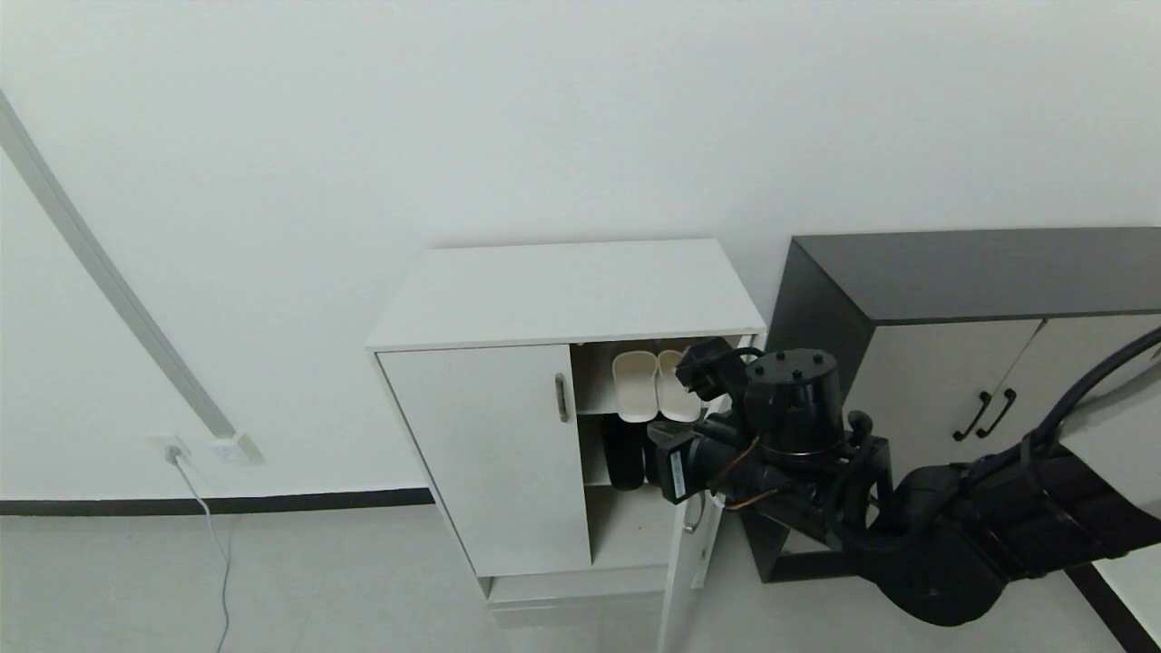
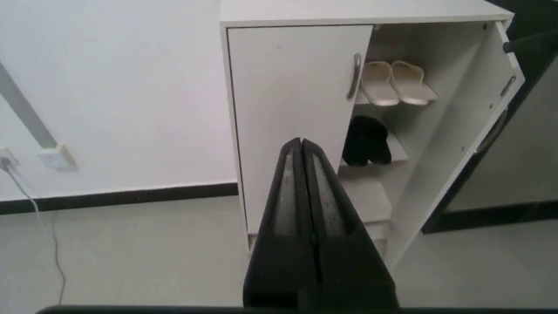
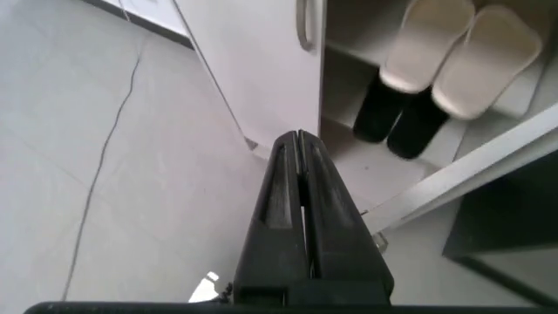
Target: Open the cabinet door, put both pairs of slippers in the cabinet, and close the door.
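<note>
White shoe cabinet [image 1: 562, 290] vs wall: L door [image 1: 490, 453] shut, R door [image 1: 680, 580] swung open toward the robot. Inside the open half, cream slippers [image 1: 655, 385] sit side by side on the cabinet's top shelf; black slippers [image 1: 624, 452] are on the shelf just under, also paired. Cabinet's lowest shelf is bare.

R gripper [image 3: 298, 139]: fingers pressed together, nothing held, out in front of the cabinet's open half, near the open door's edge. L gripper [image 2: 302, 148]: fingers also closed flat, nothing held, back from the cabinet, facing its shut door.

Dark-topped sideboard [image 1: 980, 272] stands just R of the cabinet; wall socket w/ cable [image 1: 172, 449] is well L of it.
</note>
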`<state>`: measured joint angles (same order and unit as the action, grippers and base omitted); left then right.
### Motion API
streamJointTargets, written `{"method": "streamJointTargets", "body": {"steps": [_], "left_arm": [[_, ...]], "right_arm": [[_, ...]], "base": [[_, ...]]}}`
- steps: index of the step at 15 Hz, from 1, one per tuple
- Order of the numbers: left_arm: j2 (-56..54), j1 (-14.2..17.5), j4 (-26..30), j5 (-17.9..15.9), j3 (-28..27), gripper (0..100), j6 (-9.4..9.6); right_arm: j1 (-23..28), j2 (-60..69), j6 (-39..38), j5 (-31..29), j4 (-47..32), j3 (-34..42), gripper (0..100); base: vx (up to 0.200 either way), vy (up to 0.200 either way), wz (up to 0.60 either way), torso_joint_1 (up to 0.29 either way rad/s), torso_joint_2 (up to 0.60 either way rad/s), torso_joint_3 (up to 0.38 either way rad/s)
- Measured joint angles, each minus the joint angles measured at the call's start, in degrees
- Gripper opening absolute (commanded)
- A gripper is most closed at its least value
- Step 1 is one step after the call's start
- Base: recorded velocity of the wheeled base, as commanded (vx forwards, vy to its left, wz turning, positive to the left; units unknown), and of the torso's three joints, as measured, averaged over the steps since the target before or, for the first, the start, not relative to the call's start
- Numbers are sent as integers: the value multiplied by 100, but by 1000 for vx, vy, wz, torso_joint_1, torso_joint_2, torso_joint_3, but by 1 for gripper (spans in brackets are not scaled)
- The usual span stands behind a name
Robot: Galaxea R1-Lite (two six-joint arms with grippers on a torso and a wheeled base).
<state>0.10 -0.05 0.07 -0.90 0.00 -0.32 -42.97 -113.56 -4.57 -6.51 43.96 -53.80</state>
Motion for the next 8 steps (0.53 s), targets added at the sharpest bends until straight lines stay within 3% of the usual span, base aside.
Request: {"method": "streamJointTargets", "body": {"steps": [8], "left_arm": [[0, -5, 2, -2, 0, 0, -1]], "right_arm": [[257, 864, 132, -46, -157, 916, 0]], "base": [[0, 0, 0, 0, 0, 0]]}}
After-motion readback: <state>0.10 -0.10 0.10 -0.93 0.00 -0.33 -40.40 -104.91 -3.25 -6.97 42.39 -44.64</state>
